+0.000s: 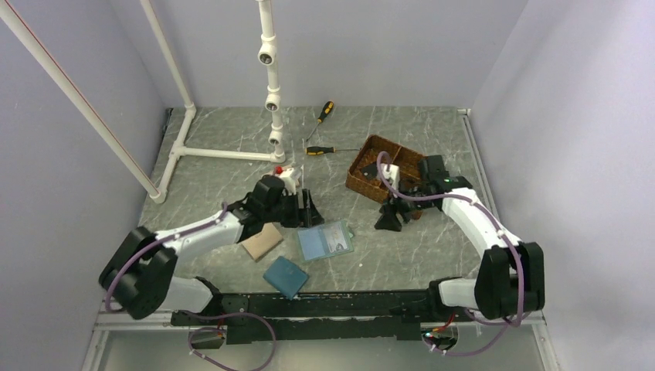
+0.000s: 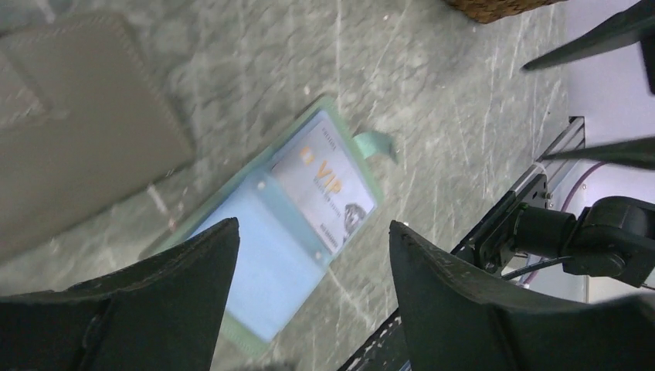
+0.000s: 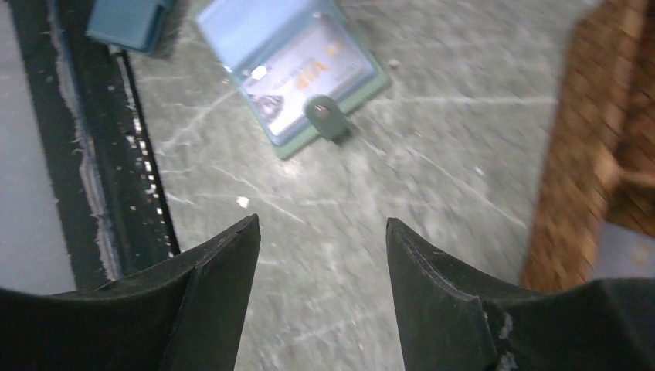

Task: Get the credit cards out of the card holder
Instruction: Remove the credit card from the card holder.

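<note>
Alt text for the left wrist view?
The card holder lies open on the marbled table with a pale VIP card in one pocket. The left gripper hovers above it, jaws open and empty; a tan wallet sits at upper left.

The pale card [image 2: 328,185] tucked in the open card holder [image 2: 263,267] bears "VIP" in orange-gold letters, middle of the left wrist view. The small print lines beside it are too blurred to read.

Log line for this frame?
holder: open flat | card: VIP, in pocket | left gripper: open, empty, by holder | right gripper: open, empty
</note>
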You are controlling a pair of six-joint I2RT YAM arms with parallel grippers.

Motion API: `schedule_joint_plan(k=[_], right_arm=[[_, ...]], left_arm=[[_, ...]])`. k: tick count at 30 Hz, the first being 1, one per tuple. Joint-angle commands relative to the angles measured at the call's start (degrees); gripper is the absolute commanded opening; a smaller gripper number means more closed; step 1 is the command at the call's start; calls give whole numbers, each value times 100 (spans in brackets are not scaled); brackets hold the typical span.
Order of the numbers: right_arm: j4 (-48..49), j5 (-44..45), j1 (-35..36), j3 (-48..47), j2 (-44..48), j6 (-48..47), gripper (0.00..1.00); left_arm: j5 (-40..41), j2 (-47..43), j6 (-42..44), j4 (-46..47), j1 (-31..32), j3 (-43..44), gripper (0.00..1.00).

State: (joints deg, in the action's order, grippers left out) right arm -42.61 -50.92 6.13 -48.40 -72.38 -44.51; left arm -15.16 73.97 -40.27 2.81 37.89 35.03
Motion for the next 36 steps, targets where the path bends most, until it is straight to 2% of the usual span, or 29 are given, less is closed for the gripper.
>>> schedule_joint_plan(k=[1, 3, 8, 11, 15, 19, 28, 32, 36], right_arm=[[367, -137, 783, -433, -380, 607, 62], [586, -341, 977, -587, -614, 1104, 57], [1465, -684, 1114, -732, -1359, 2756, 20], [1593, -756, 1262, -852, -1932, 3149, 10], [1669, -616, 1598, -931, -2261, 3315, 8], [1695, -456, 1820, -992, -2497, 3413, 8], [1820, 339, 2038, -1005, -2936, 3780, 8], [1886, 679, 2076, -978, -2972, 3918, 7], [1880, 771, 2108, -986, -3088, 3958, 7]], left_arm=[[-497, 647, 415, 75, -1, 606, 74], [-600, 772, 336, 259, -1, 548, 72], [-705, 766, -137, 1000, -8, 199, 67], [-824, 870, -509, 1591, -9, -41, 61], [-902, 1079, -776, 1986, -2, -237, 53], [-966, 1217, -948, 2265, -2, -348, 49], [-1187, 1725, -1464, 3260, -6, -636, 48], [-1164, 1903, -1553, 3208, -2, -625, 49], [-1053, 1921, -1426, 2753, -3, -525, 51]])
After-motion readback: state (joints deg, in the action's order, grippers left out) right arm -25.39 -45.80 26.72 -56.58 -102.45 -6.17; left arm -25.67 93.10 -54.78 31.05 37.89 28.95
